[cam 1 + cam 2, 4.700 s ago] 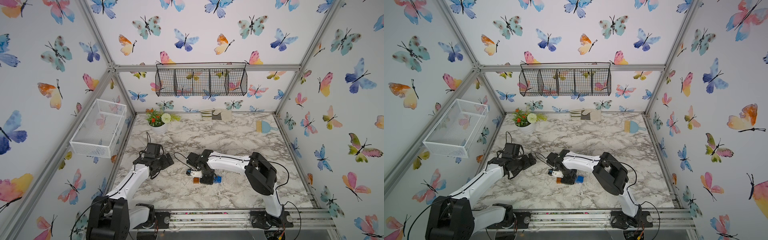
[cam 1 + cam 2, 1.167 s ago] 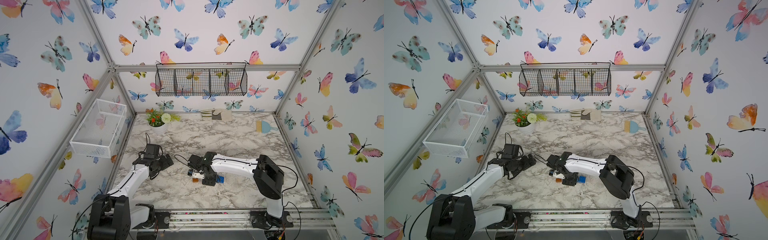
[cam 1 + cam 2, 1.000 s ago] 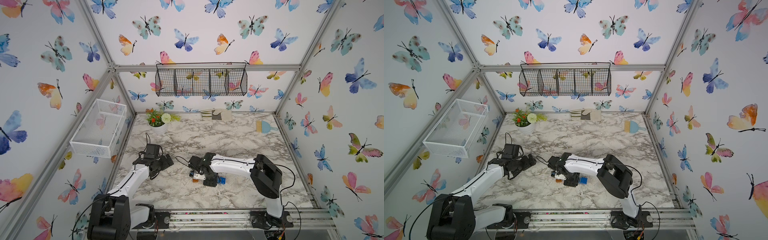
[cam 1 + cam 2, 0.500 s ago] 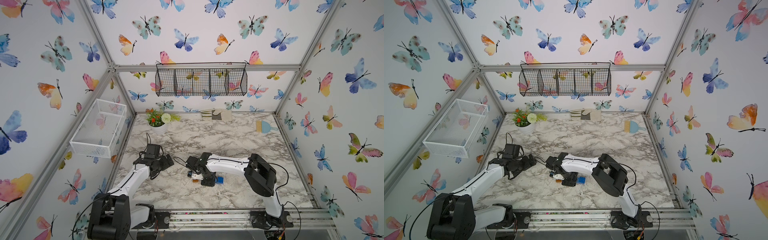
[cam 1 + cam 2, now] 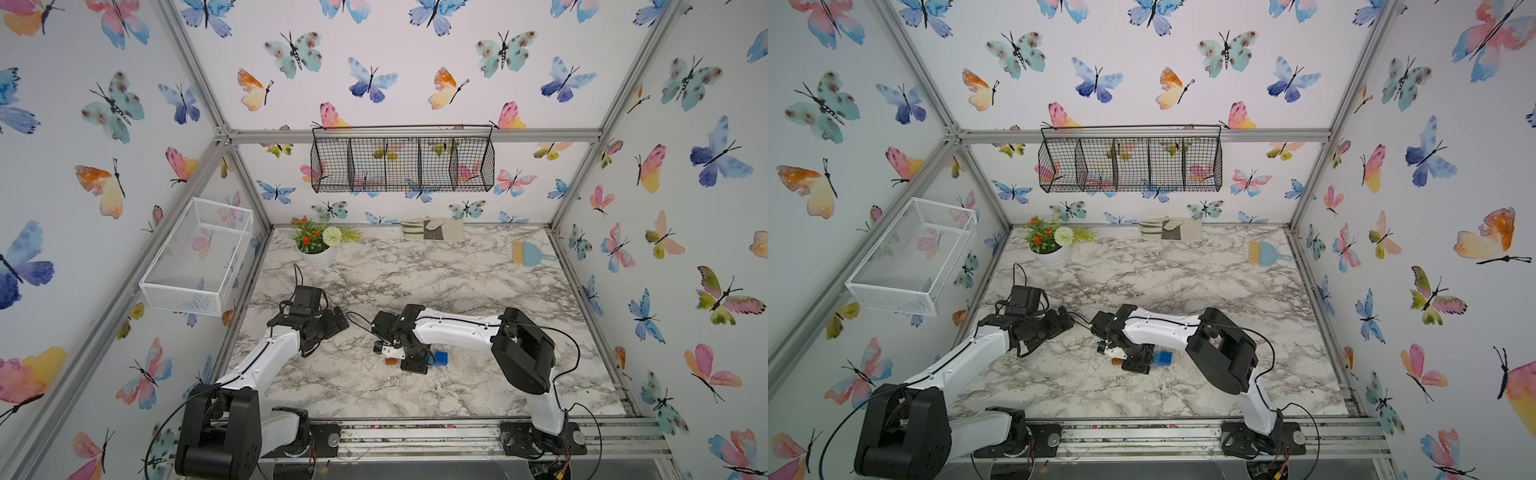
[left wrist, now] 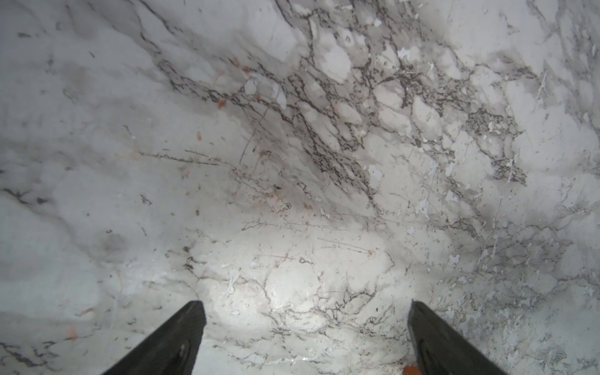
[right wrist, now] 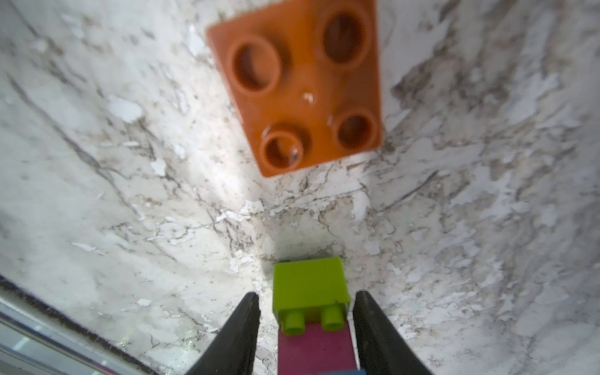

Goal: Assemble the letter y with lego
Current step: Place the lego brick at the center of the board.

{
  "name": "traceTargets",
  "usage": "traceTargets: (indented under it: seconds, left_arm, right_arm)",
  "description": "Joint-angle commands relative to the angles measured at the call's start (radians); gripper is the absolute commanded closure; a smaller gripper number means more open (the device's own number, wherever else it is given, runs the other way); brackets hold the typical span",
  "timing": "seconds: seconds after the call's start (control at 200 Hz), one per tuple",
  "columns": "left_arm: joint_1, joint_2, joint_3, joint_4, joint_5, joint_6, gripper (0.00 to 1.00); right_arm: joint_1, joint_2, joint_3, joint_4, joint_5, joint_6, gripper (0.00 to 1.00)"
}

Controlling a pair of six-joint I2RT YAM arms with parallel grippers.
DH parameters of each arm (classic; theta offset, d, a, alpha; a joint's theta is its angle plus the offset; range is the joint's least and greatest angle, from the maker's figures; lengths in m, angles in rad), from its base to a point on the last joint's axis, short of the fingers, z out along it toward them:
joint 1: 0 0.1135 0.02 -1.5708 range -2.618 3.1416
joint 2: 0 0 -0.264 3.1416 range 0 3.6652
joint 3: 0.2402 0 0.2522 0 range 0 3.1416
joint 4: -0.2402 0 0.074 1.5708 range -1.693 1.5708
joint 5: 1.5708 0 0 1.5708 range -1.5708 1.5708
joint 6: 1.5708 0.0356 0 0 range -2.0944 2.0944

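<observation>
Right hand [image 7: 306, 297] flanks green brick [image 7: 308, 281] joined to pink brick [image 7: 314, 347], orange brick [image 7: 302, 81] apart

This is a robotics lab booth dressed like a home: aluminium frame [image 5: 266, 136], butterfly wallpaper [image 5: 665, 208], a left arm [image 5: 266, 357] and a right arm [image 5: 453, 328] mounted on a rail [image 5: 415, 434] at a marble-look counter [image 5: 436, 282], a potted plant [image 5: 318, 243], a wire basket [image 5: 403, 166].

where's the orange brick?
Right wrist view: orange brick lies on the marble ahead of the right gripper, apart from the green brick between its jaws.
</observation>
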Motion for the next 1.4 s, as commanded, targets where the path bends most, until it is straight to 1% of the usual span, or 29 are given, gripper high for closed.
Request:
traceTargets:
  seconds: [0.0,0.195,0.3,0.375,0.415,0.45,0.531,0.566,0.626,0.706,0.781,0.801,0.846,0.931,1.006,1.071,1.136,1.171,1.261,1.391]
  left_arm:
    - [-0.008,0.009,0.022,-0.013,0.005,0.007,0.02]
    - [-0.008,0.010,0.029,-0.014,0.003,0.006,0.02]
    - [-0.010,0.006,0.032,-0.016,0.005,0.004,0.02]
    - [-0.012,0.008,0.034,-0.019,0.003,0.006,0.02]
    - [-0.012,0.009,0.034,-0.021,0.001,0.008,0.02]
    - [-0.013,0.010,0.036,-0.021,0.002,0.009,0.02]
    - [-0.014,0.009,0.034,-0.021,0.001,0.010,0.02]
    - [-0.016,0.010,0.033,-0.018,0.000,0.009,0.02]
    - [-0.021,0.013,0.031,-0.012,-0.001,0.006,0.02]
    - [-0.032,0.018,0.034,-0.008,-0.003,0.000,0.02]
    - [-0.042,0.022,0.039,-0.004,-0.006,-0.004,0.02]
    - [-0.043,0.022,0.040,-0.003,-0.007,-0.004,0.01]
    - [-0.045,0.025,0.040,0.000,-0.006,-0.005,0.02]
    - [-0.045,0.027,0.042,0.001,-0.002,-0.008,0.02]
    - [-0.045,0.022,0.043,-0.002,0.000,-0.007,0.02]
    - [-0.046,0.015,0.038,0.002,-0.006,-0.008,0.02]
    - [-0.045,0.017,0.031,0.008,-0.001,-0.008,0.02]
    - [-0.046,0.021,0.027,0.010,0.002,-0.009,0.02]
    - [-0.046,0.026,0.021,0.021,0.010,-0.011,0.02]
    - [-0.046,0.025,0.020,0.022,0.003,-0.010,0.02]
  right_arm:
    - [-0.002,-0.052,-0.020,0.010,-0.006,0.018,0.48]
    - [-0.014,-0.074,-0.043,0.024,-0.016,0.018,0.47]
    - [-0.016,-0.092,-0.047,0.042,0.025,0.030,0.47]
    - [-0.026,-0.147,-0.058,0.097,0.053,0.064,0.45]
    - [-0.048,-0.200,-0.074,0.141,0.035,0.092,0.44]
    - [-0.072,-0.269,-0.124,0.217,-0.019,0.099,0.43]
    - [-0.121,-0.464,-0.303,0.435,-0.062,0.121,0.40]
    - [-0.131,-0.561,-0.387,0.520,-0.065,0.132,0.39]
    - [-0.140,-0.687,-0.525,0.659,-0.091,0.148,0.37]
    - [-0.153,-0.779,-0.639,0.726,-0.127,0.176,0.35]
    - [-0.157,-0.783,-0.679,0.681,-0.149,0.212,0.36]
    - [-0.157,-0.781,-0.685,0.695,-0.156,0.221,0.38]
    - [-0.158,-0.779,-0.669,0.664,-0.178,0.239,0.38]
    - [-0.175,-0.788,-0.679,0.677,-0.145,0.297,0.36]
    - [-0.232,-0.795,-0.688,0.664,-0.245,0.360,0.37]
    - [-0.232,-0.820,-0.721,0.687,-0.271,0.417,0.37]
    - [-0.233,-0.842,-0.759,0.708,-0.262,0.489,0.37]
    - [-0.233,-0.852,-0.773,0.710,-0.286,0.512,0.37]
    - [-0.233,-0.868,-0.793,0.695,-0.317,0.537,0.37]
    - [-0.232,-0.897,-0.836,0.705,-0.383,0.515,0.36]
